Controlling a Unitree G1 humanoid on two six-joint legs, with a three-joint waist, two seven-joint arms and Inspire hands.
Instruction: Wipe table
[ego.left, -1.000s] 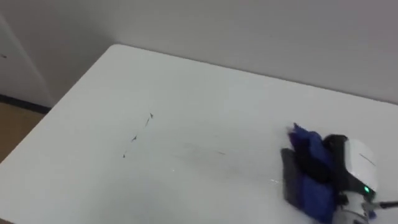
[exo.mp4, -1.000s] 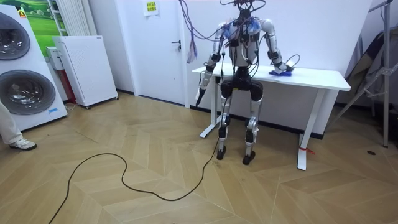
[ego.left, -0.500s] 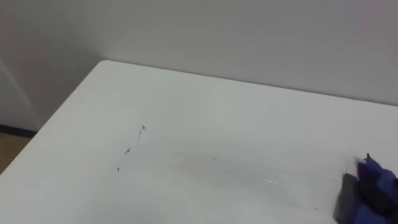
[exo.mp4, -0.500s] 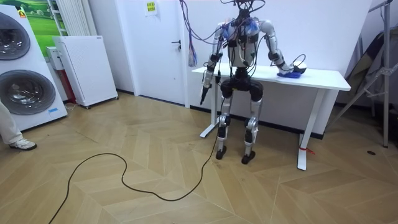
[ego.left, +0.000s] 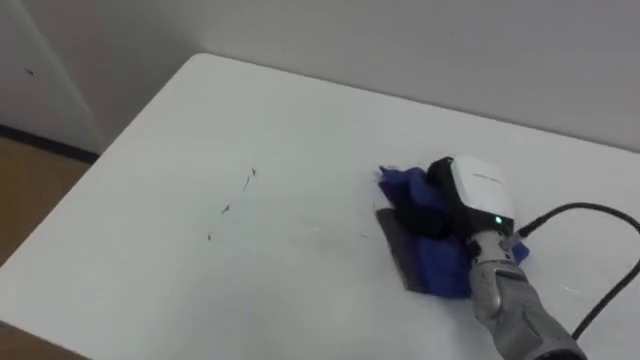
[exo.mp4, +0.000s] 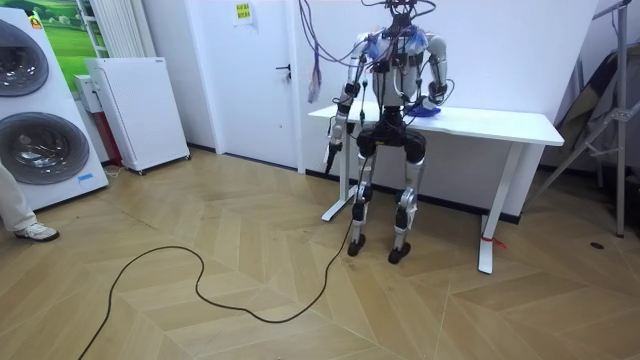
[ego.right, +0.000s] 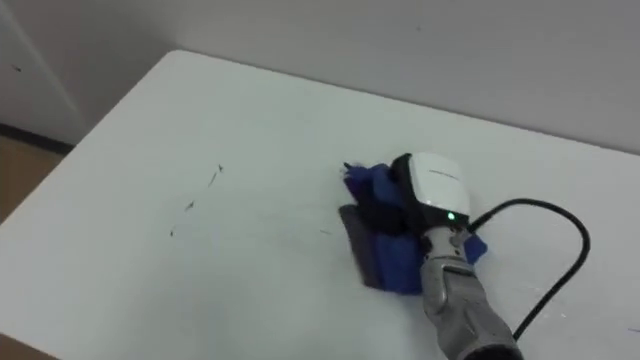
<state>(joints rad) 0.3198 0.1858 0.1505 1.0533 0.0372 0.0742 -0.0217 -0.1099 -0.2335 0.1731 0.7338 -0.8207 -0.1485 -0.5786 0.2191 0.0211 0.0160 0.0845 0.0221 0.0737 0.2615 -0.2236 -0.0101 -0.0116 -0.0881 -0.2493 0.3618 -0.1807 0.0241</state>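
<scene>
A blue cloth (ego.left: 436, 262) lies on the white table (ego.left: 300, 130), right of its middle. My right hand (ego.left: 468, 192) rests on top of the cloth with dark fingers (ego.left: 422, 208) curled into it. A few small dark marks (ego.left: 232, 203) dot the tabletop well to the left of the cloth. In the room view I stand upright at the table (exo.mp4: 500, 122), right arm reaching over it. My left hand (exo.mp4: 329, 156) hangs at my side, below the table's edge.
The table's left edge and far left corner (ego.left: 195, 60) are near, with wooden floor (ego.left: 30, 180) below. A wall runs behind the table. In the room stand washing machines (exo.mp4: 40, 110), a white cabinet (exo.mp4: 140, 110) and a person's leg (exo.mp4: 15, 210).
My right hand first swept the cloth to the right, then brought it back left toward the marks. The eye view has shifted as well.
</scene>
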